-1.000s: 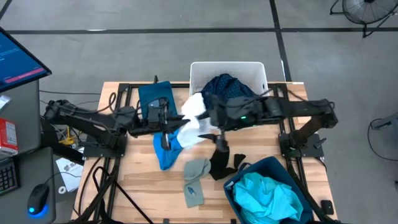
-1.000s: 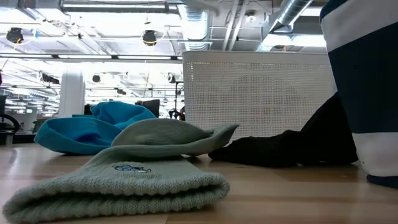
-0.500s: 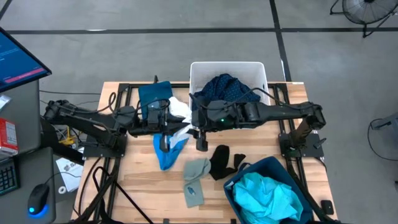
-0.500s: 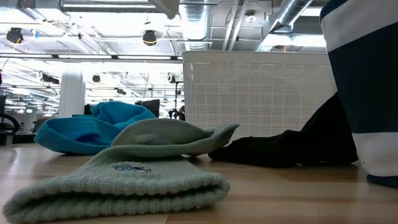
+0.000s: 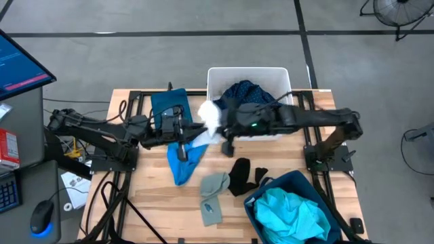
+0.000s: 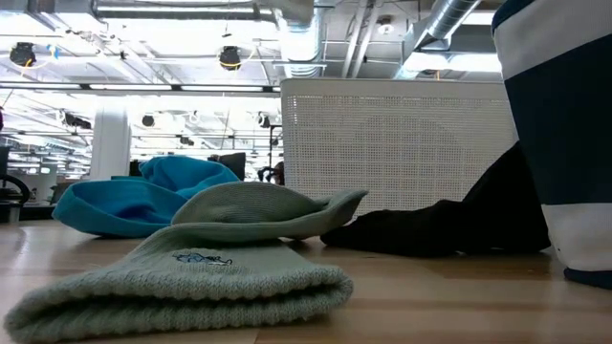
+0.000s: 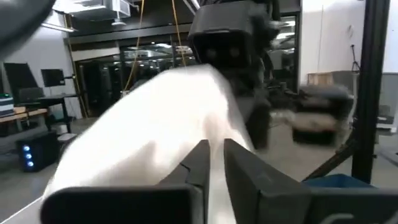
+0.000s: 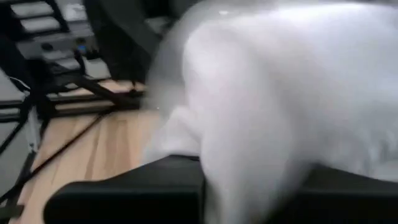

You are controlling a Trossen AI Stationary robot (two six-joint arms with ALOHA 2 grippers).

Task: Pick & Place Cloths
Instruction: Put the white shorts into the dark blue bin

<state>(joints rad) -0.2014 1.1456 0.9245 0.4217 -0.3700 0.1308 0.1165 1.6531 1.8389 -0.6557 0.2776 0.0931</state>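
White cloth (image 5: 211, 116): above mid-bench, just off the tub's (image 5: 281, 76) left wall.
Right gripper (image 5: 218, 125): clenched on that cloth.
Left gripper (image 5: 182, 153): fingers nearly closed, white cloth just ahead.

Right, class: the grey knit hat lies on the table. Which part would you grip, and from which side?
Grip the grey knit hat by its raised upper fold, coming straight down from above. The hat lies flat on the table, but that fold humps up clear of the wood, so tool fingers could probably pinch it. Stay off the black cloth close beside it.
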